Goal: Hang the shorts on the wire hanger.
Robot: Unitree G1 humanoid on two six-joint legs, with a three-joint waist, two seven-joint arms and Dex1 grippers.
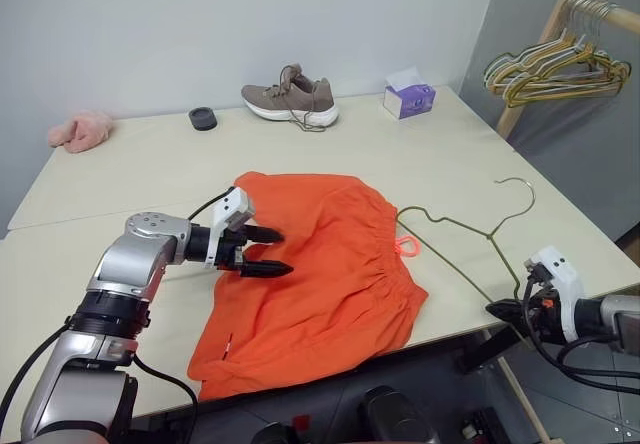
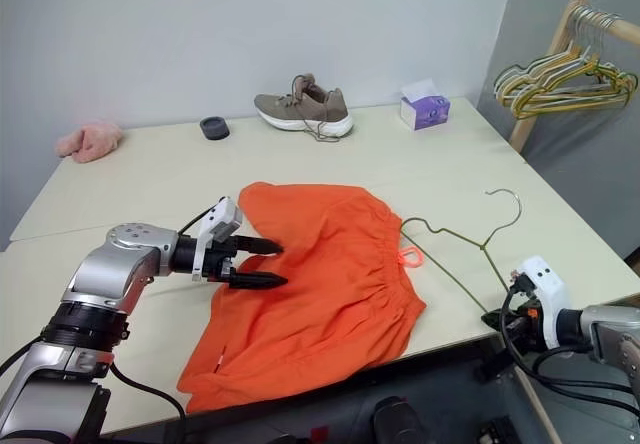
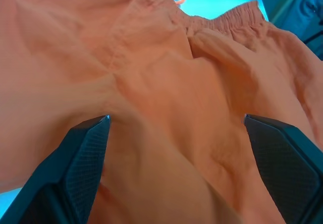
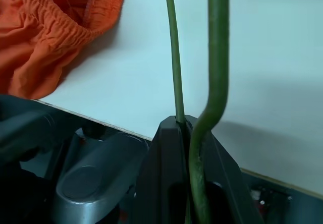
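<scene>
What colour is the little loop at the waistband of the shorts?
Pink-orange, brighter than the orange shorts; the loop shows best in the left eye view.

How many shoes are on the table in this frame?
1: a single brown shoe stands at the table's far edge near the wall, between the small black round object and the purple tissue box.

Head stereo pair: both eyes look forward and down over the table, sharing the same scene of the shorts, the wire hanger and both arms. Left wrist view: looks along its two spread fingers, very near the orange fabric. Right wrist view: looks along its closed fingers, close over the table edge, with the hanger wire and a corner of the shorts.
</scene>
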